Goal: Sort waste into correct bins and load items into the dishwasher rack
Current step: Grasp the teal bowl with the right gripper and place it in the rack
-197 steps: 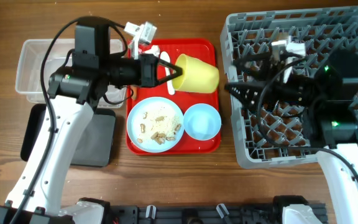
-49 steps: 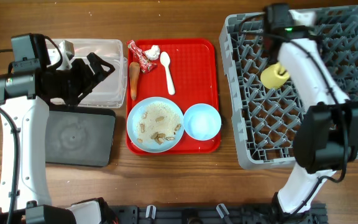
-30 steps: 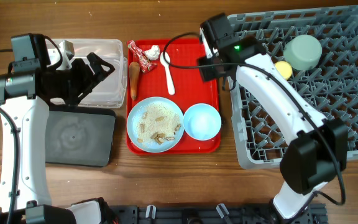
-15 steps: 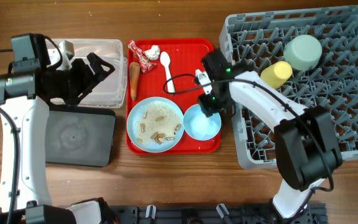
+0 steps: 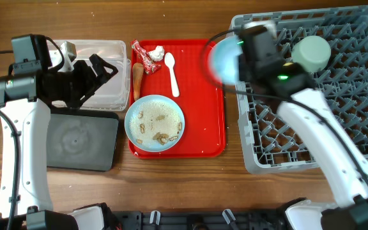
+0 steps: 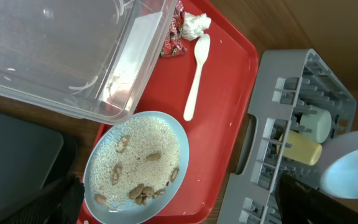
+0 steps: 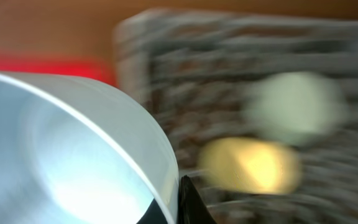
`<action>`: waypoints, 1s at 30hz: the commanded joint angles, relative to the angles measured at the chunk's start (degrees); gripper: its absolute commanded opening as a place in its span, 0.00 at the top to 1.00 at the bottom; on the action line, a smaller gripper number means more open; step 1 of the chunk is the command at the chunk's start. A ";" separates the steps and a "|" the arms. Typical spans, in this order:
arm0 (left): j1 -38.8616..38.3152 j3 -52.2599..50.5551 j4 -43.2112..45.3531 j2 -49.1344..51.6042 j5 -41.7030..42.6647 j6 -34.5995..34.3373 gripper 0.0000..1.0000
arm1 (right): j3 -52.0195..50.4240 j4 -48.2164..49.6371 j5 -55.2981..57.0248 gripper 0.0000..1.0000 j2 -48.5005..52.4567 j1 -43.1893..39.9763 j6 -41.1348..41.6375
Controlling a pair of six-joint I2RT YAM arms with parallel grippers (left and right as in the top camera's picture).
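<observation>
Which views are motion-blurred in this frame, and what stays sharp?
Right wrist: nearly everything is smeared; the dishwasher rack, yellow cup and mint-green bowl are soft blobs, and only the light blue bowl rim reads crisp. Overhead: that bowl is streaked, while the red tray and plate are sharp. Left wrist: sharp, apart from the bowl at its right edge.

The tray is red, the rack grey, the plate and bowl pale blue.

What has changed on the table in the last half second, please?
The right gripper took the light blue bowl off the red tray and lifted it toward the dishwasher rack; the plate slid slightly left. The left gripper, spoon, wrapper and carrot stayed put.
</observation>
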 commanded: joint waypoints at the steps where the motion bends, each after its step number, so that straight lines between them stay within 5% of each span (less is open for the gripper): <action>1: 0.24 -0.02 0.09 -0.20 0.07 0.09 0.00 | -0.17 0.61 28.63 0.96 1.51 -9.05 6.99; 6: 0.24 -0.02 0.09 -0.20 0.07 0.09 0.00 | -0.24 7.69 33.14 0.96 6.01 -24.46 6.27; 9: 0.24 -0.02 0.09 -0.20 0.07 0.09 0.00 | -0.24 13.44 34.36 0.96 9.16 -32.33 -5.29; 13: 0.24 -0.02 0.09 -0.20 0.07 0.09 0.00 | -0.28 12.96 36.02 0.96 13.49 -38.58 -7.45; 20: 0.24 -0.02 0.09 -0.20 0.07 0.09 0.00 | -0.72 12.59 39.01 0.96 19.78 -38.99 -9.75; 30: 0.24 -0.02 0.09 -0.20 0.07 0.09 0.00 | -1.14 13.40 43.10 0.96 22.95 -28.15 -12.35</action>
